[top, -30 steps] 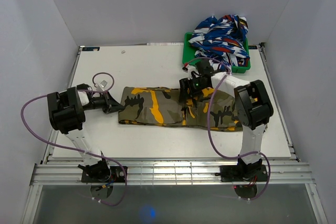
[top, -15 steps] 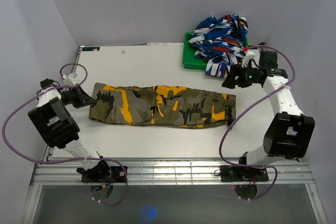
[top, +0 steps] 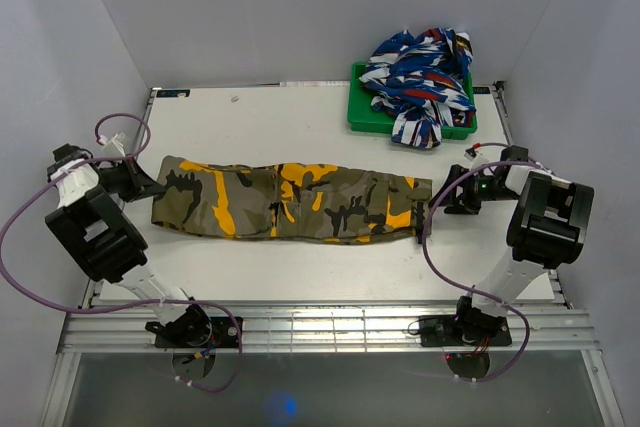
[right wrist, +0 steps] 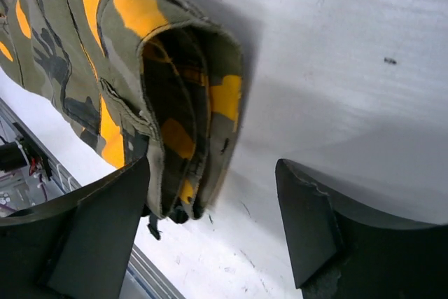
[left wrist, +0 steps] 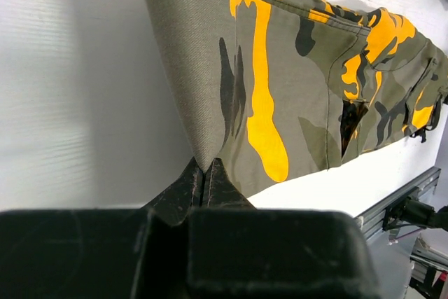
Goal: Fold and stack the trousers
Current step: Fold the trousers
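Two arms attend one garment. The long-legged cloth trousers in olive, black and orange-yellow camouflage (top: 290,202) lie on the white table (top: 300,127) with the left end lifted off it, as a narrow band, with the long axis running left to right.

The left gripper (top: 140,185) is clamped on the left end of the band. In its wrist view both fingertips meet over a corner of the olive cloth.

The right gripper (top: 442,202) sits at the right end with jaws spread, gripping nothing. In its wrist view the folded end of the cloth lies partly within the gap, close to one finger.

From each gripper the cloth extends toward the other. The right arm is nearer the free end. The likely next fold requires it to close on that edge and carry it leftward along the long axis.
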Motion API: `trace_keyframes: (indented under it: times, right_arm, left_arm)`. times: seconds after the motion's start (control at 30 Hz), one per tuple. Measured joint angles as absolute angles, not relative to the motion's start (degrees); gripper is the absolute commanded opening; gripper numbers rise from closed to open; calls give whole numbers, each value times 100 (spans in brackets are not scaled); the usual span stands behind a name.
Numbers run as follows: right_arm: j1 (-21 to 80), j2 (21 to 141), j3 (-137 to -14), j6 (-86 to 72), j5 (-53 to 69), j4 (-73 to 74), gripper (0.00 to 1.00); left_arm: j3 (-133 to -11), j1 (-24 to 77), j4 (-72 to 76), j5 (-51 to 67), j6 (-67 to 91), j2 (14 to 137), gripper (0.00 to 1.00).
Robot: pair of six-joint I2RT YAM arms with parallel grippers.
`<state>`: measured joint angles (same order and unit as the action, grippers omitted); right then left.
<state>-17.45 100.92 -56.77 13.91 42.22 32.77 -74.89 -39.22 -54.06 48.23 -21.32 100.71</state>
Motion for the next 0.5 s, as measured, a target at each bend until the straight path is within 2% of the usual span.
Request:
trace_keyframes:
  times: [0.03, 0.13, 0.33, 0.5]
  right_arm:
    - [-1745, 10123, -5669, 1350, 4276, 3177, 70]
    - [-1717, 10272, -5640, 1240, 4462, 2910, 61]
    - [-1264, 10462, -5623, 976, 4812, 2499, 64]
    - [-906, 10484, -5561, 722, 4823, 2193, 58]
  left_arm:
    - [-7557, -3938, -5422, 4797, -2143, 10101, 0]
    - [-7756, -3975, -5478, 4766, -2178, 10248, 0]
    - [-7896, -3948, -5642, 4831, -2180, 10320, 0]
    - [-8038, -3883, -5717, 4884, -2086, 10302, 0]
